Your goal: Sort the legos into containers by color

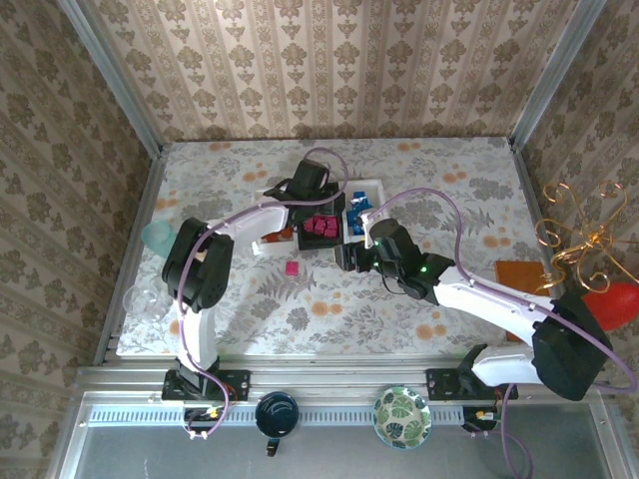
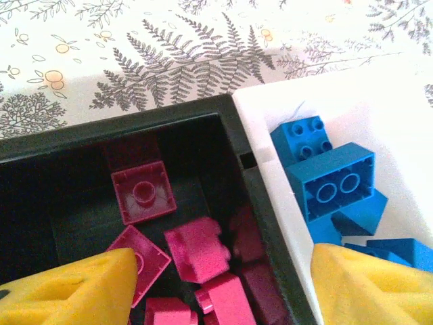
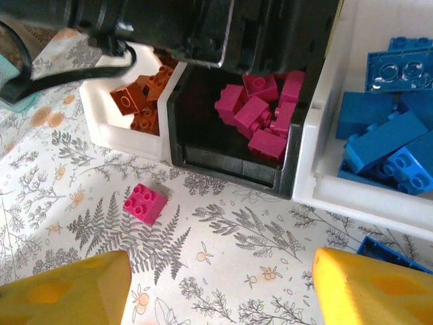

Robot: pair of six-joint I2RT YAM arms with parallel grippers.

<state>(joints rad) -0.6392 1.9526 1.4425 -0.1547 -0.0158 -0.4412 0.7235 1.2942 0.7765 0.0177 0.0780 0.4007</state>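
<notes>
Three containers stand in a row: a white tray (image 3: 125, 139) with orange legos (image 3: 143, 100), a black tray (image 3: 230, 161) with several magenta legos (image 3: 260, 112), and a white tray (image 3: 325, 193) with blue legos (image 3: 389, 139). My left gripper (image 2: 220, 271) hangs open over the black tray (image 2: 233, 128), nothing between its yellow fingers (image 2: 74, 288); below lie magenta legos (image 2: 197, 247) and, to the right, blue ones (image 2: 331, 179). My right gripper (image 3: 220, 274) is open above the table. One magenta lego (image 3: 145, 202) lies loose ahead of its left finger, and a blue lego (image 3: 396, 254) lies by its right finger.
A green-patterned bowl (image 1: 401, 417) and a dark cup (image 1: 277, 414) sit on the near rail. A teal object (image 1: 158, 237) and clear glassware (image 1: 145, 299) stand at the table's left edge. An orange pad (image 1: 519, 274) and a gold wire ornament (image 1: 579, 235) are at the right.
</notes>
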